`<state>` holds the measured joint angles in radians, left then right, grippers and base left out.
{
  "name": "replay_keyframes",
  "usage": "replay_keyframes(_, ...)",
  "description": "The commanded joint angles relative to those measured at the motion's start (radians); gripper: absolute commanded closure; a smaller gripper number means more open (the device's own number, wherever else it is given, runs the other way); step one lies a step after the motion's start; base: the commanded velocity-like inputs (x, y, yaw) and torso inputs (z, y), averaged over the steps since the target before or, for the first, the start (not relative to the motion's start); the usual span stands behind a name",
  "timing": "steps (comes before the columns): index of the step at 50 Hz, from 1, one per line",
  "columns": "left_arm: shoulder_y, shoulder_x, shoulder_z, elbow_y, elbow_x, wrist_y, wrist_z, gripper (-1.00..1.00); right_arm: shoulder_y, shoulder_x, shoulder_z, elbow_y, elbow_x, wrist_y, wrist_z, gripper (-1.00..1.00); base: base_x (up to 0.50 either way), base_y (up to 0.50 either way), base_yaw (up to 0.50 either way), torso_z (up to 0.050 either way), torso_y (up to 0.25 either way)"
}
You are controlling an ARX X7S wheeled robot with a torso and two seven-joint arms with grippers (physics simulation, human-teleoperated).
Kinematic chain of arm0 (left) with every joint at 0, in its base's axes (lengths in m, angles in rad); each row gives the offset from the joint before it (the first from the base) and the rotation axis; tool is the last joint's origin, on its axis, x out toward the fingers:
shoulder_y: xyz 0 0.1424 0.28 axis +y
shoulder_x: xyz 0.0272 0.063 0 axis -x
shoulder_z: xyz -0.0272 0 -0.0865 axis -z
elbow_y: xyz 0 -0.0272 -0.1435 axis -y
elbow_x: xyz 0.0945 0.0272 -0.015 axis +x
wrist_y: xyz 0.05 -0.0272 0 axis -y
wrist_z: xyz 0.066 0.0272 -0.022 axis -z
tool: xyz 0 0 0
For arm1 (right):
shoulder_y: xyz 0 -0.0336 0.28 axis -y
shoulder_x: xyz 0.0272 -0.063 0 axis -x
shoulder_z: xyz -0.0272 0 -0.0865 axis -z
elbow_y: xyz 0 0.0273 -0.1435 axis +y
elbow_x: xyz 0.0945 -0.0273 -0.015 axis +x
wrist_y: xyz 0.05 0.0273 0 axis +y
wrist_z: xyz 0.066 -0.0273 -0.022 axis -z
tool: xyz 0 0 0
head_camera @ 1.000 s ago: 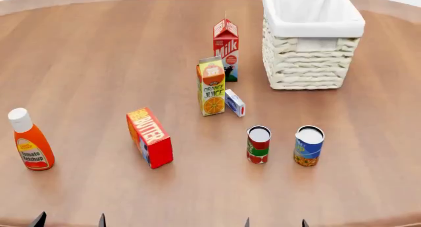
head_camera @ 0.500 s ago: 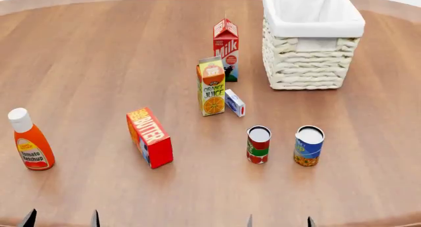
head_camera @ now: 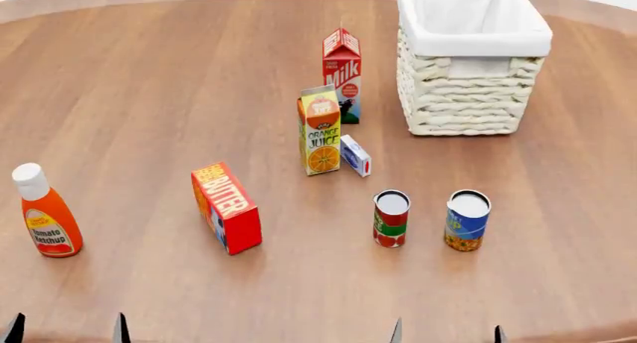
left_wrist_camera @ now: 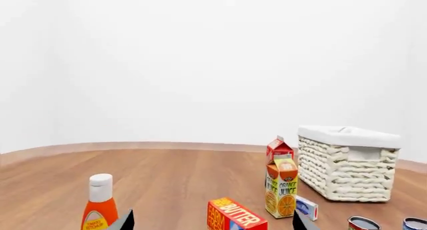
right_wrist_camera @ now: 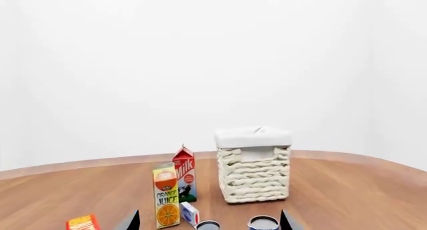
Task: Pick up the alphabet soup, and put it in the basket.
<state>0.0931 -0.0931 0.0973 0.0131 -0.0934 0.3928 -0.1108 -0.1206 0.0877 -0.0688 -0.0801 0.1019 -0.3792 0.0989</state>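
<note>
The alphabet soup (head_camera: 467, 221), a blue-labelled can with a yellow-orange band and pale top, stands upright on the table at front right; its top also shows in the right wrist view (right_wrist_camera: 263, 223) and left wrist view (left_wrist_camera: 415, 223). The basket (head_camera: 468, 97), cream wicker with white lining, stands at the back right (right_wrist_camera: 253, 175) (left_wrist_camera: 347, 170). My right gripper (head_camera: 447, 334) is open at the view's bottom edge, short of the can, with nothing between its tips (right_wrist_camera: 209, 221). My left gripper (head_camera: 67, 332) is open and empty at the bottom left (left_wrist_camera: 213, 222).
A red and green can (head_camera: 391, 218) stands just left of the soup. An orange juice carton (head_camera: 321, 130), milk carton (head_camera: 341, 74) and small white-blue box (head_camera: 356, 156) cluster mid-table. A butter box (head_camera: 227, 207) and ketchup bottle (head_camera: 44, 212) stand at the left.
In the head view the left fingertips have slid left and the right fingertips right, both rising slightly from the bottom edge. No object on the table has moved.
</note>
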Motion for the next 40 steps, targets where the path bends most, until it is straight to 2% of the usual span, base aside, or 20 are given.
replay_keyframes(1,0.007,-0.013,0.009,-0.010,-0.022,0.066,-0.010,-1.00,0.003,0.008,-0.004,0.016,-0.001,-0.050,0.026,-1.00,0.00,0.00,0.00,0.000,0.000)
replay_keyframes(17,0.001,-0.027,0.023,-0.014,-0.032,0.075,-0.028,-1.00,0.015,0.028,-0.021,0.014,0.025,-0.012,0.050,-1.00,0.00,-0.03,0.00,0.000,0.000)
replay_keyframes(40,0.007,-0.046,0.047,-0.007,-0.037,0.085,-0.050,-1.00,0.027,0.049,-0.039,0.020,0.052,-0.001,0.072,-1.00,0.00,-0.26,0.00,0.000,0.000)
